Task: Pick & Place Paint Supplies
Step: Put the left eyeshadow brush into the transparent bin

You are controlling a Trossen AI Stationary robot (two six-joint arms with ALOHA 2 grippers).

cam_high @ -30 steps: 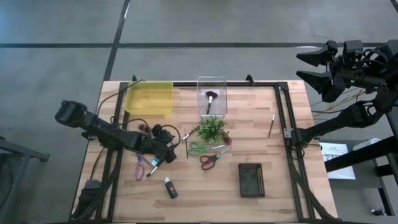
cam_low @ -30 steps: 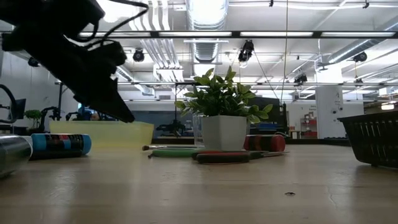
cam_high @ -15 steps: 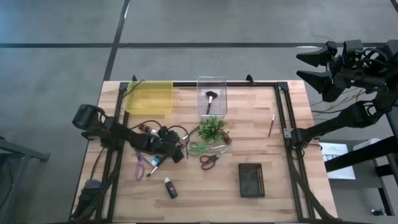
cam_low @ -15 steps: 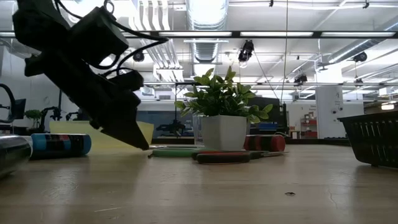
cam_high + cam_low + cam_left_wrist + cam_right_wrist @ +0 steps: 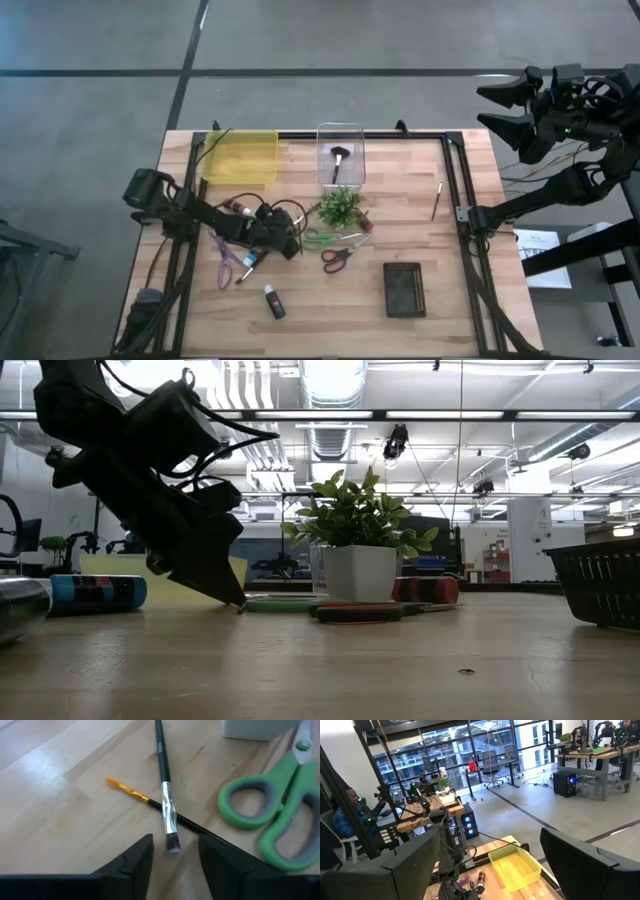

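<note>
Two thin dark-handled brushes lie crossed on the table: one with a silver ferrule [image 5: 165, 795] and one with an orange tip [image 5: 131, 792]. My left gripper [image 5: 175, 847] is open and low over the table, slanting down. Its fingers stand on either side of the silver-ferruled brush's bristle end [image 5: 172, 845] without touching it. In the high view this gripper [image 5: 291, 246] sits left of the green scissors [image 5: 325, 238] and the potted plant [image 5: 338, 207]. My right gripper [image 5: 508, 106] waits open, high beyond the table's far right corner.
Nearby lie red scissors [image 5: 337, 258], purple scissors [image 5: 226, 268], a blue tube [image 5: 250, 258] and a black tube [image 5: 273, 301]. At the far edge stand a yellow bin [image 5: 240, 155] and a clear box holding a fan brush [image 5: 339, 160]. A black basket [image 5: 404, 289] and another brush [image 5: 437, 200] lie to the right.
My left gripper has sunk to the table and gone toward the table's right edge, up to the crossed brushes beside the plant. The brushes and the other things have stayed where they were.
</note>
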